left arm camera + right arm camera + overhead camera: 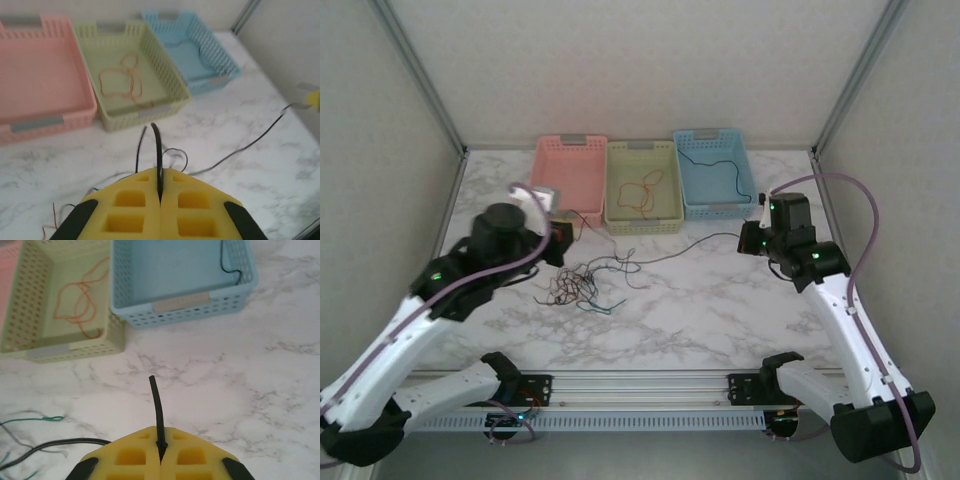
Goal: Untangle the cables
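Observation:
A tangle of thin cables [578, 285], black, red and green, lies on the marble table left of centre. My left gripper [560, 232] hovers at the tangle's upper left. In the left wrist view its yellow jaws [160, 175] are shut on a black cable [158, 145] that arches up out of them. My right gripper [752, 240] is at the right, shut on the end of a long black cable [690, 245] that stretches left into the tangle. That cable's short tip [156, 405] sticks out past the shut jaws [161, 432].
Three baskets stand in a row at the back: pink [570, 150], green [665, 165] with an orange-red cable [642, 190] in it, and blue [692, 180] with a black cable [715, 160]. A green cable end [30, 419] lies loose on the table.

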Controlling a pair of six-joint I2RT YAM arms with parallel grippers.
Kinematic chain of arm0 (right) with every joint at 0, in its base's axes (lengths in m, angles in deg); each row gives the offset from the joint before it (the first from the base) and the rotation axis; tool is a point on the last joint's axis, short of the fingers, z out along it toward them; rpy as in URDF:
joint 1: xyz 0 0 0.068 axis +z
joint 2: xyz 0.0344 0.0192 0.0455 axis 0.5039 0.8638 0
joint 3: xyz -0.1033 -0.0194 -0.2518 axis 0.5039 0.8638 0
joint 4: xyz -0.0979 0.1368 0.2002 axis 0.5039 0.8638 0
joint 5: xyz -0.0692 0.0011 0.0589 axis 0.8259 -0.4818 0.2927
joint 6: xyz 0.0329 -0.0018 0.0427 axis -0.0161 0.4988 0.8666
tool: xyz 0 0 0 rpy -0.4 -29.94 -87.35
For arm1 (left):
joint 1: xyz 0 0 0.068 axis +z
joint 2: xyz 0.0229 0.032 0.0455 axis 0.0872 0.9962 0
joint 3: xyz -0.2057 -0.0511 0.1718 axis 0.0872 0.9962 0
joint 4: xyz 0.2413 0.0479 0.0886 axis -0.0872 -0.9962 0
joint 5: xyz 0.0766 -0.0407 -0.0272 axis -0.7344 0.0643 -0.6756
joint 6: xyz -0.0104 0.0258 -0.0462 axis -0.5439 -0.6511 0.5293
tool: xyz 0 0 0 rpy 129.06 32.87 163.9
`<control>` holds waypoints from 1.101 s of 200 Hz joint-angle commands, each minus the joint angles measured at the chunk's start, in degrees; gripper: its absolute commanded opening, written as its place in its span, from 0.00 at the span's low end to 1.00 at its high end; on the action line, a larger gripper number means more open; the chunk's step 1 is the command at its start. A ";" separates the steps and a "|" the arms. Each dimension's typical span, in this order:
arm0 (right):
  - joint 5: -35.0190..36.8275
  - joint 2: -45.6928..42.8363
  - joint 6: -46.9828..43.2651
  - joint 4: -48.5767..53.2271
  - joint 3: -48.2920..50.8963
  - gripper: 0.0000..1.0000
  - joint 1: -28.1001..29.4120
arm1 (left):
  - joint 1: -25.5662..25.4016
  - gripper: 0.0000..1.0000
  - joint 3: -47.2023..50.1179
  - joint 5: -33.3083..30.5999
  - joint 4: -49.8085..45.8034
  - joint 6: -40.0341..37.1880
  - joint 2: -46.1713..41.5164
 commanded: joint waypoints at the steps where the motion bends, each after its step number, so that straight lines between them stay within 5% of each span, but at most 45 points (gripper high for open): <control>1: 4.83 1.10 -0.31 -0.45 1.42 0.00 -0.34 | 0.31 0.00 -6.42 -3.74 -10.72 -0.71 -1.74; 129: 10.23 5.74 0.07 -0.74 2.79 0.00 -0.34 | 0.30 0.00 -42.94 -8.11 -23.79 -3.67 4.48; 220: 10.07 7.15 0.53 -1.24 3.31 0.00 -0.33 | 0.32 0.00 -47.81 -9.94 -25.34 -5.86 4.56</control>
